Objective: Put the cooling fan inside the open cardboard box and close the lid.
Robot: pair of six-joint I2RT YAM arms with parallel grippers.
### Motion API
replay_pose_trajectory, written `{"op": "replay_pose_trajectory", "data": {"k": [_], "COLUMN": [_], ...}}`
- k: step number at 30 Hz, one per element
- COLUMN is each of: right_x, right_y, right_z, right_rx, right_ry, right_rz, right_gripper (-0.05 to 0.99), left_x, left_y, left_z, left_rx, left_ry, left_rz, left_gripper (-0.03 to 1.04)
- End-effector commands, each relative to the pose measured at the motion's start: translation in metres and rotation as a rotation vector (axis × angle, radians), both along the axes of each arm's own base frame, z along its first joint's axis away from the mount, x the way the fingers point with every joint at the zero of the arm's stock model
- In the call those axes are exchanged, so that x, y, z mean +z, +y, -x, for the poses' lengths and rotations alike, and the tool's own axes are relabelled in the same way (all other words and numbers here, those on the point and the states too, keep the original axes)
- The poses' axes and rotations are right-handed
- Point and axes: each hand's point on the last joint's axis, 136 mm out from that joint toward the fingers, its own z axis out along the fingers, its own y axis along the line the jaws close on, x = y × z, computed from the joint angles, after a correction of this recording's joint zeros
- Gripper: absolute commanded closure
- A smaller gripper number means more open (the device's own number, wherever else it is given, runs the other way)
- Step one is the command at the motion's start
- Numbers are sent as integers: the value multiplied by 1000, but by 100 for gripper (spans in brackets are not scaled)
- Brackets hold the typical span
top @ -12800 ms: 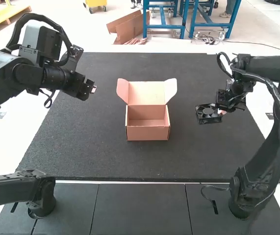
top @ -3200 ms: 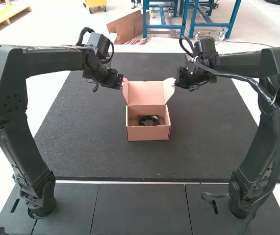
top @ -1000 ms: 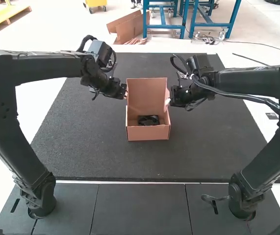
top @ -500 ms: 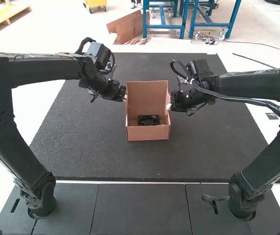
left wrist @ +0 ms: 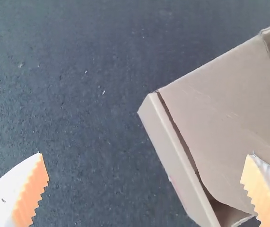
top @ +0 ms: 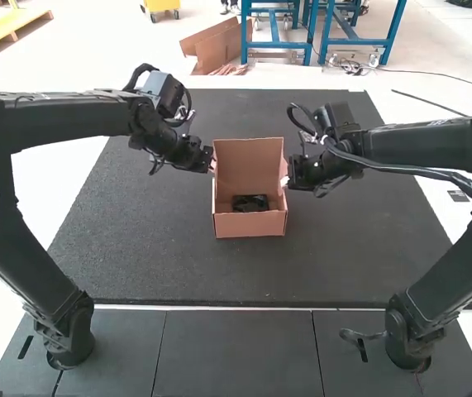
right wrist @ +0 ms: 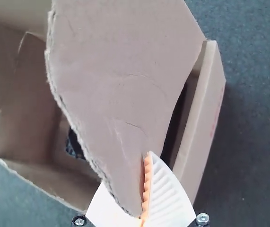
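The cardboard box [top: 249,217] stands mid-mat with the black cooling fan [top: 250,203] lying inside it. Its lid [top: 248,161] stands nearly upright at the back. My left gripper [top: 206,158] is at the lid's left edge, open, and in the left wrist view the box's corner [left wrist: 172,142] sits between the wide-spread fingers [left wrist: 27,189]. My right gripper [top: 289,175] is at the lid's right side, shut on the lid's side flap [right wrist: 120,94]; one ribbed finger [right wrist: 165,194] presses the flap, and the fan [right wrist: 73,142] shows dark below it.
The black mat [top: 136,240] has free room in front of the box and on both sides. Both arms reach in from the sides over the mat's far half.
Over the last second the lid has tipped slightly forward, and both grippers have shifted a little with it. The fan stays in the box.
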Motion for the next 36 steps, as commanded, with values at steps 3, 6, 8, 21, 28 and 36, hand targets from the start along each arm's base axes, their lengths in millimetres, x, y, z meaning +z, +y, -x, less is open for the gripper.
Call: {"op": "replay_pose_trajectory", "data": {"k": [3,6,8,21,28,36], "right_x": [-2,-2,-1,-17,-24,-26], "right_y": [1,1,1,-1,2,-2], "right_z": [9,8,8,20,27,27], "right_rx": [9,9,10,20,38,44], "right_ry": [0,-2,-3,39,56,49], "right_rz": [11,11,9,21,31,60], "right_gripper": [95,95,95,95,95,95], "left_x": [7,7,10,-1,-22,-23], "left_y": [-4,-5,-13,-33,-22,-11], "left_z": [8,8,11,30,47,66], "left_rx": [-12,-20,-42,-109,-109,-150], "left_ry": [-10,-10,-4,40,106,140], "left_rz": [25,30,59,79,35,-19], "left_gripper": [4,4,4,4,4,4]}}
